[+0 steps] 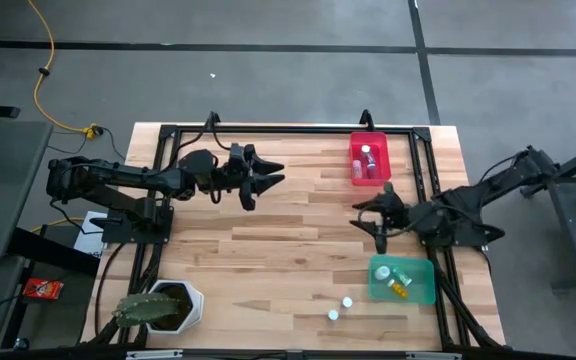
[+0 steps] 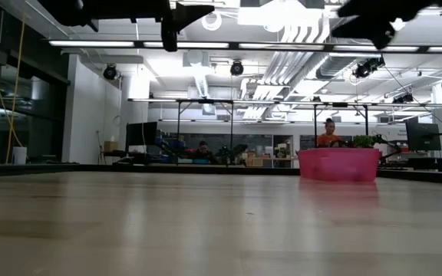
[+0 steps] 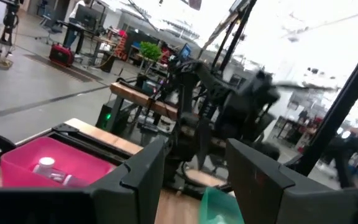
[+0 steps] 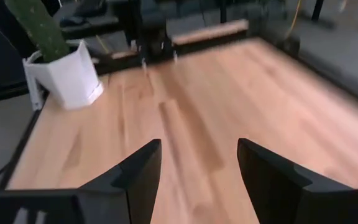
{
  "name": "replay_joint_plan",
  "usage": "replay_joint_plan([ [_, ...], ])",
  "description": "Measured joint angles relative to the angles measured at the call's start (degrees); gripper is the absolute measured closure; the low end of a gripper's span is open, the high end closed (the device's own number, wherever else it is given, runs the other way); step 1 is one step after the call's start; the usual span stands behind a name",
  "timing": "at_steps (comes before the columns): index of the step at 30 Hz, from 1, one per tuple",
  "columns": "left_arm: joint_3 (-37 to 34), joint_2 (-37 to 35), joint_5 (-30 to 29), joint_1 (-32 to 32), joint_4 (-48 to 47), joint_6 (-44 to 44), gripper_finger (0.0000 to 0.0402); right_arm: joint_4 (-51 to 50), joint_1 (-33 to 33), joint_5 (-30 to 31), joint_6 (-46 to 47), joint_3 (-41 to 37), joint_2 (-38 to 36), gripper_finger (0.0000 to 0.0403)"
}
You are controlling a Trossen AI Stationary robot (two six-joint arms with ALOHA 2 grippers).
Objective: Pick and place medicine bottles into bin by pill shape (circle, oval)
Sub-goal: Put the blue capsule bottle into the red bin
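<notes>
Overhead looks straight down; low camera skims my table (image 2: pixel 206 222) (level, roomward); my wrist cameras peer forward, both sharing its wood.

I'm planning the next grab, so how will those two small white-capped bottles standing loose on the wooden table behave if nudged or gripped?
The two small white-capped bottles look tiny beside the green plastic bin, so probably light and easily knocked. Standing upright on bare wood, they may tip when pushed. Being round, they would likely roll once down.

Grey floor (image 1: pixel 268 70), bright ceiling strip lights (image 2: pixel 229 46)
</notes>
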Motion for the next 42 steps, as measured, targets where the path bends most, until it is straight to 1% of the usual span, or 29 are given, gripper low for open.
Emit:
replay_joint_plan([
  [3, 0.0, 0.0, 0.22, 0.0, -1.66, 2.72, 0.0243, 6.85, -3.89, -1.91, -6.61, 0.0, 1.93, 0.0199],
  [6, 0.0, 0.0, 1.9, 0.0, -2.99, 5.26, 0.0243, 14.71, -7.92, -3.3, -7.64, -0.02, 3.94, 0.0199],
  [10, 0.0, -0.26, 7.35, 0.0, -3.27, 7.95, 0.0243, 25.24, -12.28, -6.37, -9.22, -0.02, 6.95, 0.0199],
  [12, 0.0, -0.95, 9.59, -0.02, -3.29, 9.05, 0.0243, 30.21, -14.05, -6.48, -10.41, -0.02, 8.77, 0.0199],
  [16, 0.01, -2.91, 11.11, -0.02, -5.09, 11.84, 0.0243, 38.01, -16.56, -6.44, -10.94, -0.02, 12.64, 0.0199],
  [19, 0.02, -5.06, 11.09, -0.02, -9.2, 14.11, 0.0243, 41.65, -17.2, -6.84, -9.8, -0.02, 15.13, 0.0199],
  [24, 0.02, -8.39, 9.43, -0.02, -16.42, 15.09, 0.0243, 42.5, -17.18, -9.53, -9.33, -0.07, 17.93, 0.0199],
  [27, 0.02, -9.68, 9.4, -0.05, -18.38, 14.87, 0.0243, 42.59, -17.18, -10.86, -9.13, -0.07, 18.56, 0.0199],
  [32, 0.02, -9.99, 9.38, -0.07, -18.14, 12.23, 0.0243, 42.8, -17.18, -13.22, -10.35, -0.07, 18.31, 0.0199],
  [35, 0.02, -9.8, 9.38, -0.07, -18.08, 12.61, 0.0243, 39.03, -17.18, -17.17, -10.17, 1.67, 18.04, 0.0199],
  [37, 0.02, -9.75, 9.37, -0.07, -18.23, 12.62, 0.0243, 31.09, -16.78, -20.89, -10.07, 5.01, 18.08, 0.0199],
  [40, 0.02, -9.75, 8.96, -0.07, -18.13, 12.67, 0.0243, 11.15, -14.68, -27.61, -10.24, 13.12, 19.01, 0.0199],
  [42, 0.02, -9.75, 7.55, -0.07, -18.14, 12.67, 0.0243, -2.72, -12.31, -30.81, -9.98, 18.4, 20.69, 0.0199],
])
